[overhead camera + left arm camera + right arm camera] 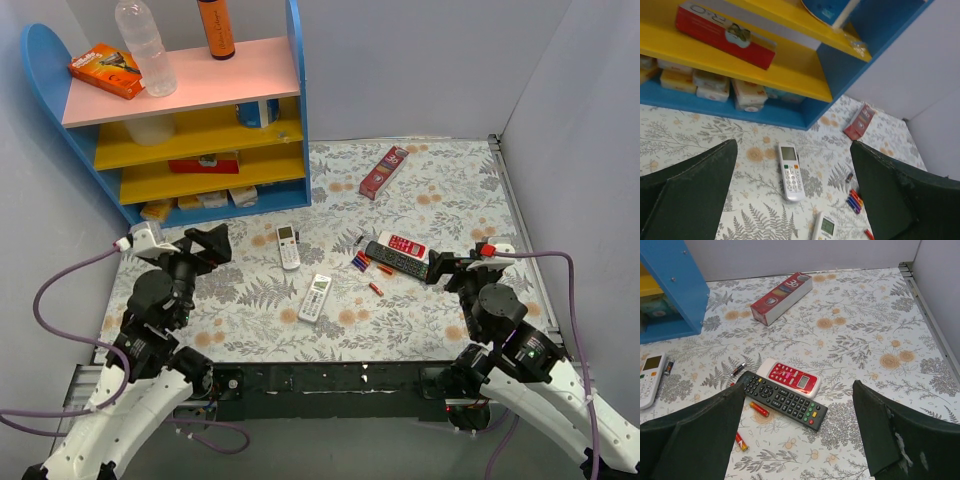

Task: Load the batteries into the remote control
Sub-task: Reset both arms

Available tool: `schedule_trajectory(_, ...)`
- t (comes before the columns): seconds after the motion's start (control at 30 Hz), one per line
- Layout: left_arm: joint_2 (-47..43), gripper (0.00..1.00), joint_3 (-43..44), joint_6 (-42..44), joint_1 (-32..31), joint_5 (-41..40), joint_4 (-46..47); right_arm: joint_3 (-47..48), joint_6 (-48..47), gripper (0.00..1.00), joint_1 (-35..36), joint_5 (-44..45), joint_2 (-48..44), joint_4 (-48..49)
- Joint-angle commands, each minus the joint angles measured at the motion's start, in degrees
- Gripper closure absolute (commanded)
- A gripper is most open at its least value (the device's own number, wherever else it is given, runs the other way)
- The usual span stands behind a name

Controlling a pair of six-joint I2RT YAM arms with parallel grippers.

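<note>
Two slim white remotes lie mid-table: one (288,246) (790,172) with its screen toward the shelf, the other (316,297) (824,227) nearer the front edge. I cannot tell which is the task's remote control. Red and blue batteries (360,262) (855,201) lie in a small cluster to their right. Single red cells (376,288) (759,409) (741,441) rest near the black remote. My left gripper (212,245) (793,165) hangs open and empty, left of the farther white remote. My right gripper (440,268) (799,390) is open and empty above the black remote's right end.
A black remote (397,259) (785,401) lies against a red-and-white remote (401,244) (790,377). A red box (384,171) (781,297) sits farther back. A blue and yellow shelf unit (200,150) stands at the back left. Grey walls close in the table.
</note>
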Motion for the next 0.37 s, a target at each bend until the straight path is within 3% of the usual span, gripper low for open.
schedule_trajectory(0.0,-5.34,0.02,-4.17,2.63,0.31,-8.39,4.83,-0.65,-2.11,0.06,-0.06,1.65,-0.06,4.91)
schedule_trajectory(0.33,-4.74,0.02,-5.50,2.36,0.84,-6.20,5.45,-0.47,-1.41,0.09,-0.06,0.59,-0.15,4.21)
